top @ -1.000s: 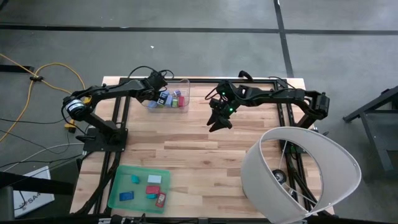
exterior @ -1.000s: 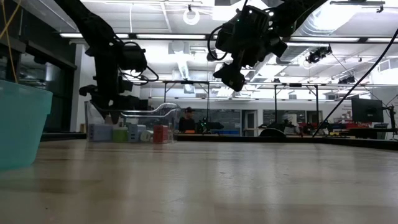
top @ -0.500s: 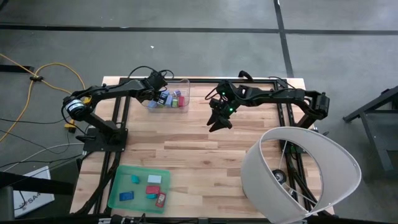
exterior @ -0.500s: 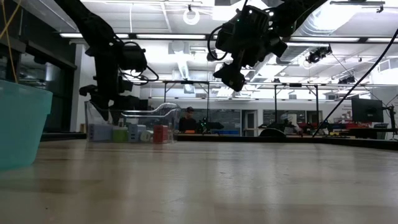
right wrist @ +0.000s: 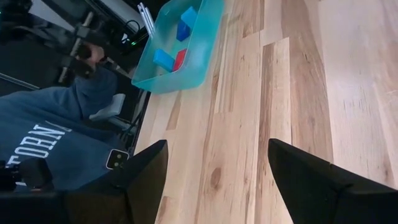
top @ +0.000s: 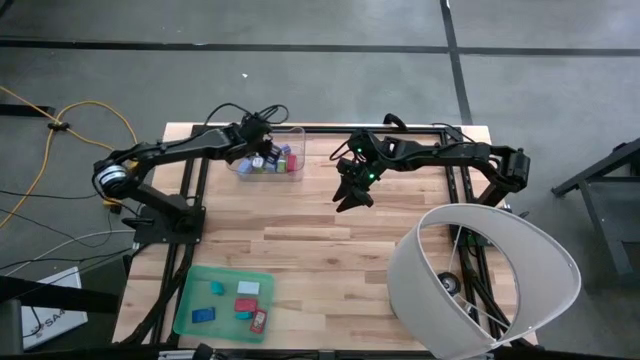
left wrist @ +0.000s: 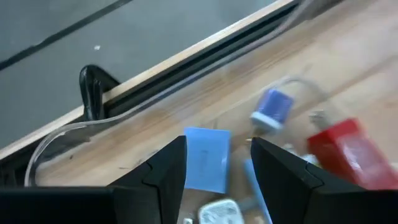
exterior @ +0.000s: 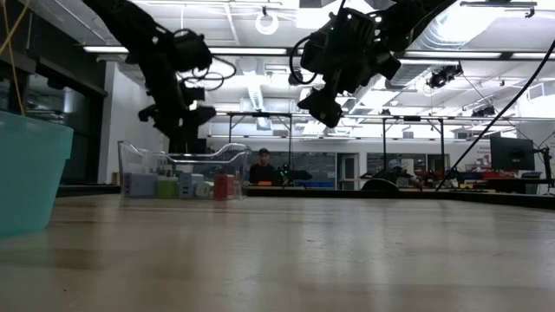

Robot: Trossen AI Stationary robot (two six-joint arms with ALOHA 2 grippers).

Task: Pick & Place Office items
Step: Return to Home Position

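1. Your left gripper [exterior: 180, 130] hangs just above the clear plastic bin [exterior: 184, 170], over its middle.
2. That bin holds small coloured items, among them a red one [exterior: 222, 186] and a green one [exterior: 167, 187].
3. Your right gripper [exterior: 323, 106] hovers high over the wooden table [exterior: 329, 251].
4. A teal tray [exterior: 28, 169] stands close at the left edge.

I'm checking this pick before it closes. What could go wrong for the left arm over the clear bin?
The left gripper hangs open over the clear bin, where the items lie crowded: a blue card, a blue-capped piece and a red block. Closing might catch two at once or nudge a neighbour. A finger could also clip the bin's wall. The right gripper waits mid-table, open.
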